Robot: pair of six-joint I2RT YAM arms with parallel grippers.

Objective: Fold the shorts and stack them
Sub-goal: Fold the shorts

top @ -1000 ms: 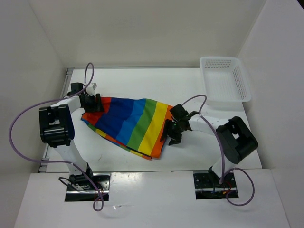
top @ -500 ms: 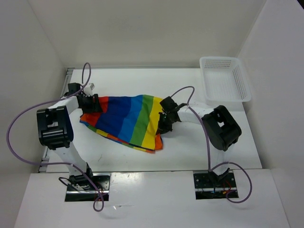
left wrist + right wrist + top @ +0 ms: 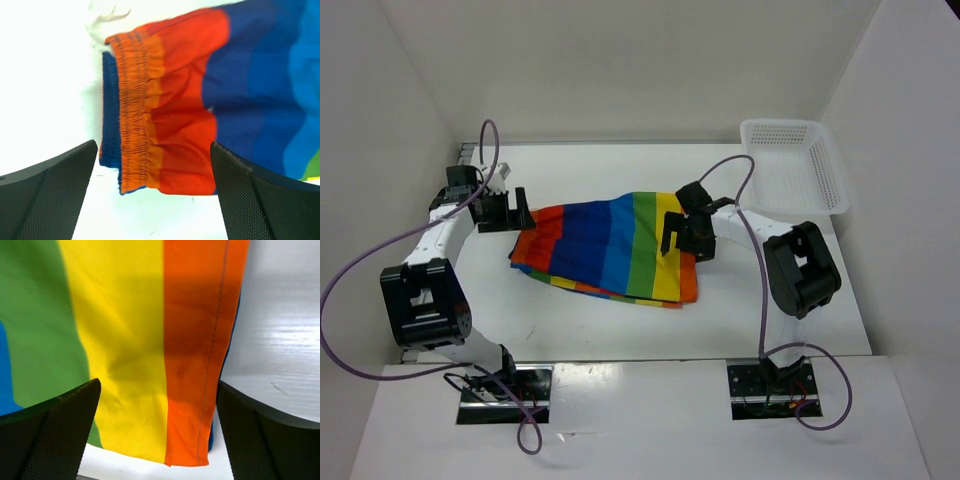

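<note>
Top external: shorts [image 3: 605,250] between left hand [image 3: 527,208], right hand [image 3: 686,250]

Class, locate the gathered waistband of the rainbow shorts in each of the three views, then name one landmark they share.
Top external: waistband at the left end of the shorts, left of centre.
Left wrist: it runs top to bottom, left of centre.
Right wrist: not in it.
Shared landmark: the light blue stripe.

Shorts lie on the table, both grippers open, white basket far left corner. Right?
No: the white basket is in the far right corner, per the top external view. Shorts on the table, left gripper and right gripper open: correct.
</note>
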